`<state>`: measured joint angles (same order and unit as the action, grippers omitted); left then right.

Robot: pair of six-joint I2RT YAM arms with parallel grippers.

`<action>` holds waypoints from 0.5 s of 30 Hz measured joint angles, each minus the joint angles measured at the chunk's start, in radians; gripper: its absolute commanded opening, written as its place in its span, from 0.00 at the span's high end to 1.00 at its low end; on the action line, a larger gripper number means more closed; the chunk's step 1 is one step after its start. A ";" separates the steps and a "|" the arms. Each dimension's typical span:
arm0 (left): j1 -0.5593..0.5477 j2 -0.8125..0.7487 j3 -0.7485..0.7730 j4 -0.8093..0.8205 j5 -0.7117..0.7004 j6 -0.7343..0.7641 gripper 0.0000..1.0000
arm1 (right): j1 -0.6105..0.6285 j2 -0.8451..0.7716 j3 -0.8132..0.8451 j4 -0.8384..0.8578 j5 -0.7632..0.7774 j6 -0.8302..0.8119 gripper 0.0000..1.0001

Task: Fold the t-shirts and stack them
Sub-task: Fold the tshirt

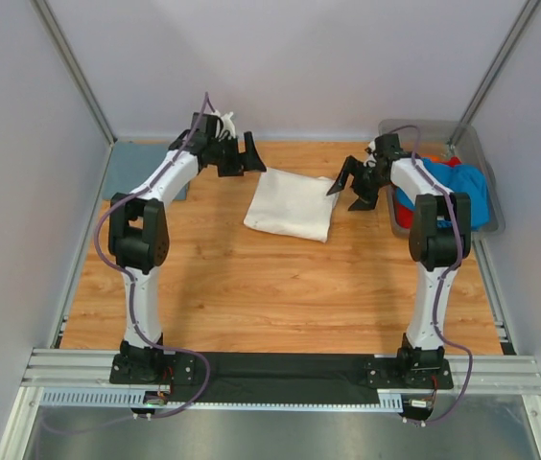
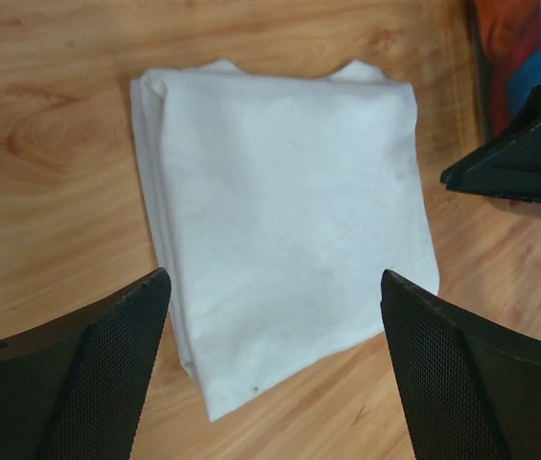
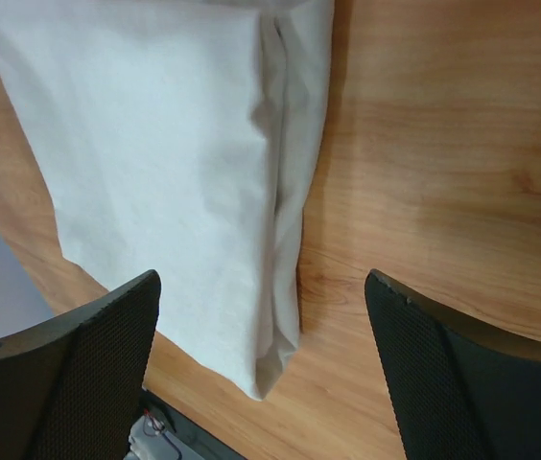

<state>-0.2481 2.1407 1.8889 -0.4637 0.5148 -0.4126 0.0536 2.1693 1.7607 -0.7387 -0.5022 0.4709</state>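
Table [image 1: 280,287]: wooden top; I see both arms reaching toward its far edge.
Cream-white t-shirt [image 1: 292,204]: folded to a flat rectangle, lying mid-table toward the far edge, between the two grippers.
Bin [image 1: 486,168]: far right corner, holding a bright blue t-shirt [image 1: 467,192] and an orange-red t-shirt [image 1: 404,213].
Grey-blue t-shirt [image 1: 146,168]: flat at the far left corner.
Left gripper [image 1: 240,159]: jaws spread wide, empty, just off the fold's far left corner.
Right gripper [image 1: 352,190]: jaws spread wide, empty, just beside its right edge.
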 measured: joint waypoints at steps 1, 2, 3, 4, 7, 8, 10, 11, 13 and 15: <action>-0.002 0.000 -0.025 0.011 0.010 0.004 0.04 | 0.008 0.000 -0.022 0.002 -0.005 -0.007 0.12; -0.006 0.000 -0.059 0.018 0.016 0.009 0.05 | 0.015 0.000 -0.040 0.003 -0.009 -0.011 0.11; -0.009 0.004 -0.097 0.017 0.019 0.013 0.05 | 0.026 0.000 -0.060 0.003 -0.015 -0.016 0.11; -0.012 0.010 -0.125 0.009 0.019 0.017 0.05 | 0.039 0.000 -0.076 0.002 -0.016 -0.021 0.11; -0.028 0.031 -0.188 0.002 0.019 0.023 0.05 | 0.077 0.000 -0.105 0.005 -0.025 -0.031 0.11; -0.035 0.032 -0.206 0.000 0.020 0.023 0.06 | 0.087 0.000 -0.112 0.006 -0.029 -0.033 0.11; -0.051 0.032 -0.235 0.005 0.026 0.023 0.07 | 0.111 0.000 -0.126 0.015 -0.040 -0.039 0.10; -0.056 0.032 -0.248 0.014 0.027 0.023 0.09 | 0.121 0.000 -0.133 0.019 -0.047 -0.040 0.11; -0.067 0.026 -0.298 0.051 0.032 0.017 0.11 | 0.136 -0.006 -0.151 0.032 -0.065 -0.044 0.10; -0.073 -0.004 -0.362 0.105 0.057 0.003 0.12 | 0.143 -0.020 -0.180 0.051 -0.080 -0.048 0.11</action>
<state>-0.3210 2.1368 1.5265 -0.3592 0.5720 -0.4091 0.1963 2.1494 1.5806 -0.6876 -0.5823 0.4225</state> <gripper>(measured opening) 0.891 0.895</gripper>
